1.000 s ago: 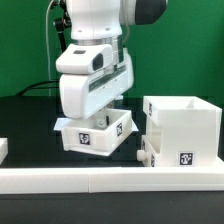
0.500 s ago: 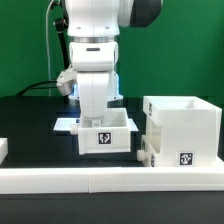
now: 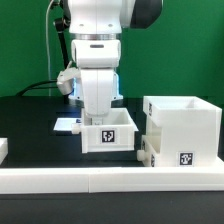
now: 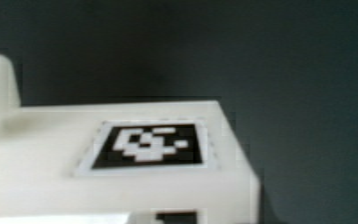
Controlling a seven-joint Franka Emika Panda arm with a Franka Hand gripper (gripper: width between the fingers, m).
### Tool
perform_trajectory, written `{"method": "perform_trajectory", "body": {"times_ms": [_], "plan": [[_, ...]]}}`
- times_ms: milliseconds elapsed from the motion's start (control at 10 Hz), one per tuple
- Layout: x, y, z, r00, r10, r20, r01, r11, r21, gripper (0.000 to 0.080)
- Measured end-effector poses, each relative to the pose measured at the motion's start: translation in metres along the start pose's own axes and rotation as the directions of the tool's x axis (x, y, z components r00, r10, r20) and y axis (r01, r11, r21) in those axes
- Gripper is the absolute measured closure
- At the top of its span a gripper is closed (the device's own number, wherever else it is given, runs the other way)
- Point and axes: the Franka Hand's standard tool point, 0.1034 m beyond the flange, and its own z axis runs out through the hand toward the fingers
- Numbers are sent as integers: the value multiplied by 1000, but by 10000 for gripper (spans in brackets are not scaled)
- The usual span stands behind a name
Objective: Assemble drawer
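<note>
A small white drawer box [image 3: 110, 137] with a black marker tag on its front is held square above the black table, just off the exterior view's left of the larger white drawer housing [image 3: 185, 125], with a narrow gap between them. My gripper [image 3: 100, 118] reaches down into the small box from above. Its fingertips are hidden behind the box's wall, and the box has turned and moved with it. In the wrist view a white box wall with a tag [image 4: 146, 145] fills the frame close up, against dark table.
The marker board [image 3: 65, 124] lies flat behind the small box, toward the exterior view's left. A long white rail [image 3: 90, 178] runs along the front. A small white part with a knob [image 3: 146, 155] sits at the housing's lower left. Another white piece [image 3: 3, 149] shows at the far left edge.
The gripper has turned the small box from a skewed pose to square-on.
</note>
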Motion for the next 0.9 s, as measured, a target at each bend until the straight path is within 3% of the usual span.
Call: {"method": "perform_trajectory", "body": {"times_ms": [200,400,500,700,900], "plan": [[5,4,-1,1000,-6,4,6,1000,-20,757],[4,4,-1,1000,-3,4,3,1000,-19,757],[4,6,-1,1000,-5,3,5,999,-42,757],[8,12,3,1000,-24,7,24,999,-39,757],[18,17,6,999,-43,26,44,998,-52,757]]}}
